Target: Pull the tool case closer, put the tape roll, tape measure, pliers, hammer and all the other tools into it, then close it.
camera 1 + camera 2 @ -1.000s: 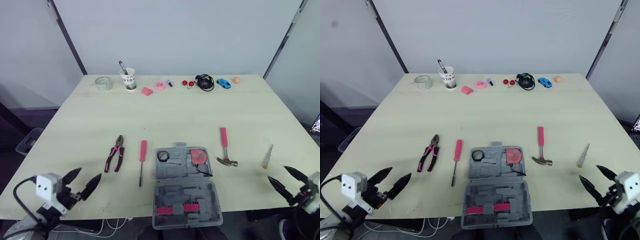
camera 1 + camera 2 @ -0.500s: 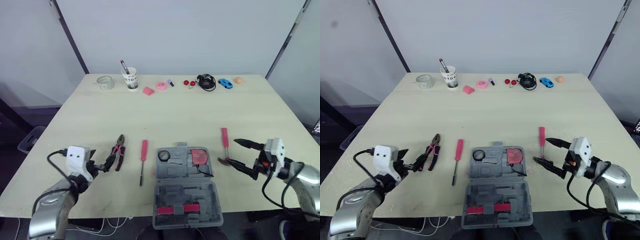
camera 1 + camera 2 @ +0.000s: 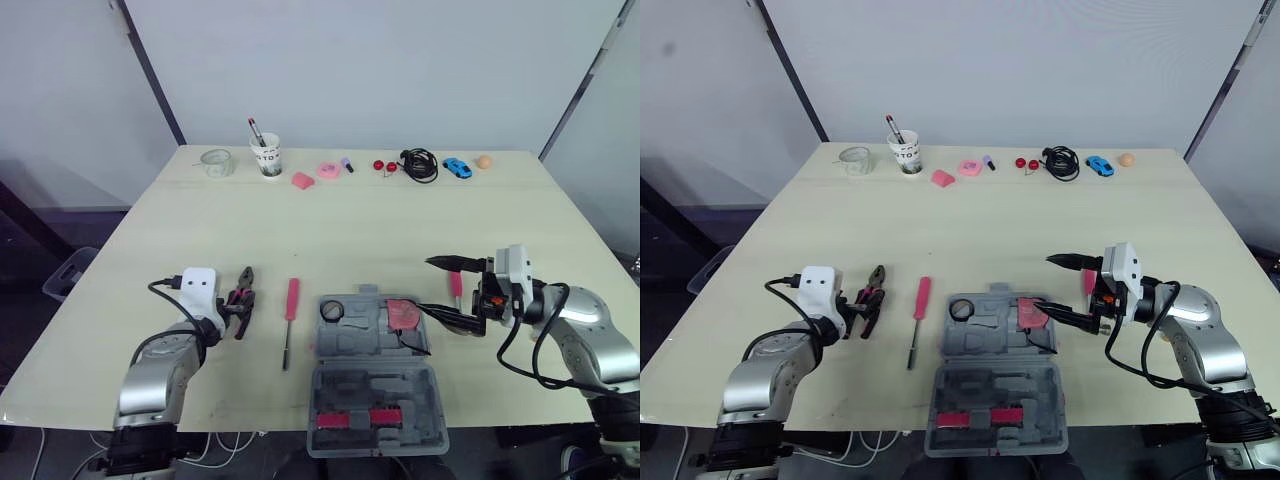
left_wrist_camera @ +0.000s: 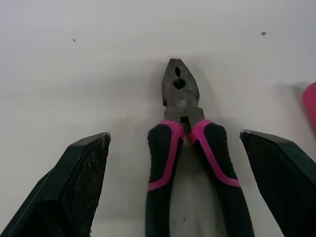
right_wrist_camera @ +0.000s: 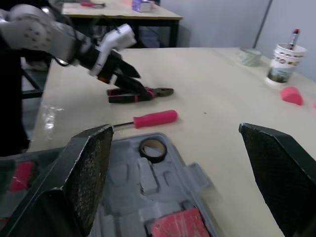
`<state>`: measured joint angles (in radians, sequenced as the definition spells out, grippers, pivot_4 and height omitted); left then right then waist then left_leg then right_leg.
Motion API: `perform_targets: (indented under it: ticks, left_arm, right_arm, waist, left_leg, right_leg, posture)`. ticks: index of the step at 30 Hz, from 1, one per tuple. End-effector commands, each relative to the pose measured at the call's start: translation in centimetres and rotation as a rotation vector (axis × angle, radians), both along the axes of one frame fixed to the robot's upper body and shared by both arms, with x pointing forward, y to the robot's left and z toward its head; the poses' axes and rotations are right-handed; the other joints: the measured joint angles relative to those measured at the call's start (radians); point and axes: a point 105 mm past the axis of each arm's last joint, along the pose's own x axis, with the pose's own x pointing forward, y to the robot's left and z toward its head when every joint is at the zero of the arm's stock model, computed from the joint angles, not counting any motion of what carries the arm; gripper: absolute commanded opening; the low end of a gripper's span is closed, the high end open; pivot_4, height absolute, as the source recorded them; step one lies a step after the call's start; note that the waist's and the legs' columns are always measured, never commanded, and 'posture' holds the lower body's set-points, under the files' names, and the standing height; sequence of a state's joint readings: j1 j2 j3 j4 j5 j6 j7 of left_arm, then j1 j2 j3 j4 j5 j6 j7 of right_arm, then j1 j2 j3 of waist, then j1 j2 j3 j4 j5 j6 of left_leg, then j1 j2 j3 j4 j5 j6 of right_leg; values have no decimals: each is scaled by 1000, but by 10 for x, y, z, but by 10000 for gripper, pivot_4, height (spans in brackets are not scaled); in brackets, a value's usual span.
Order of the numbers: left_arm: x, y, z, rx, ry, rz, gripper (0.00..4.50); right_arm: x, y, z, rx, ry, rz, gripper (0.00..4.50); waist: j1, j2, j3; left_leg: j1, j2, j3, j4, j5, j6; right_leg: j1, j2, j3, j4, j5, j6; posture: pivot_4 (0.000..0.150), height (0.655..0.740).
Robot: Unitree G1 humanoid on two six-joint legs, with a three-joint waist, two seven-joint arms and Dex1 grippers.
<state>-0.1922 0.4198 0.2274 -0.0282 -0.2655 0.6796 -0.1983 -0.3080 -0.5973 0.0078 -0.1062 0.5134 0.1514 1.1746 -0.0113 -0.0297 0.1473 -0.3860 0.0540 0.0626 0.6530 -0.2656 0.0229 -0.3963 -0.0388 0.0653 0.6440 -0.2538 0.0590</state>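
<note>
L tool [image 4: 174,134] wide astride 1 pliers [image 4: 181,101].

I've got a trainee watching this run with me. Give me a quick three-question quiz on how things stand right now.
1. True or false: the left gripper is open, with the pliers handles between its fingers.
2. Fill in: the pink-handled screwdriver lies on the table between the tool case and the ____.
3. Where is the tape roll? A) in the left gripper B) in the open tool case C) on the bare table

Key: 1 true; 2 pliers; 3 B.
</note>
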Motion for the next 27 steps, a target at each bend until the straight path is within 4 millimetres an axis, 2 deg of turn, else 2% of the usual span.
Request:
perform_targets:
  ticks: [1, 17, 20, 21, 23, 24, 27]
  left_arm:
    - [4, 0, 1, 9, -3, 13, 45000]
    - [13, -8, -6, -21, 42, 16, 45000]
    - [15, -7, -4, -4, 30, 18, 37936]
    - [15, -6, -3, 2, 27, 18, 33858]
    - [15, -7, -4, 1, 29, 17, 30721]
    - [15, -7, -4, 4, 33, 14, 25477]
    - [14, -6, -6, 4, 37, 17, 25403]
  right_arm:
    - [-5, 8, 16, 6, -48, 54, 42925]
    - [-2, 12, 15, -1, -69, 50, 42925]
    - [-5, 15, 16, 11, -62, 64, 45000]
    - [-5, 15, 15, 12, -61, 66, 45000]
    - [-5, 15, 14, 10, -58, 66, 45000]
    - [-5, 15, 13, 9, -57, 66, 45000]
    - [-4, 16, 12, 8, -55, 65, 45000]
  waist:
    - [-3, 0, 0]
    - [0, 0, 0]
    - [0, 0, 0]
    - [0, 0, 0]
    - [0, 0, 0]
    - [0, 0, 0]
    - [0, 0, 0]
  left_leg:
    - [0, 0, 0, 0, 0, 0]
    - [-1, 0, -1, 1, 0, 0]
    - [-1, 0, -1, 1, 0, 0]
    - [-1, 0, -1, 1, 0, 0]
    - [-1, 0, -1, 1, 0, 0]
    - [-1, 0, -1, 1, 0, 0]
    - [-1, 0, -1, 1, 0, 0]
  right_leg:
    - [0, 0, 0, 0, 0, 0]
    - [0, 0, -2, 0, 0, 0]
    - [0, 0, -2, 0, 0, 0]
    - [0, 0, -2, 0, 0, 0]
    - [0, 0, -2, 0, 0, 0]
    - [0, 0, -2, 0, 0, 0]
    - [0, 0, -2, 0, 0, 0]
  posture:
    - [1500, 7400]
    - [1500, 7400]
    - [1500, 7400]
    - [1500, 7400]
    - [1500, 7400]
    - [1500, 7400]
    - [1500, 7400]
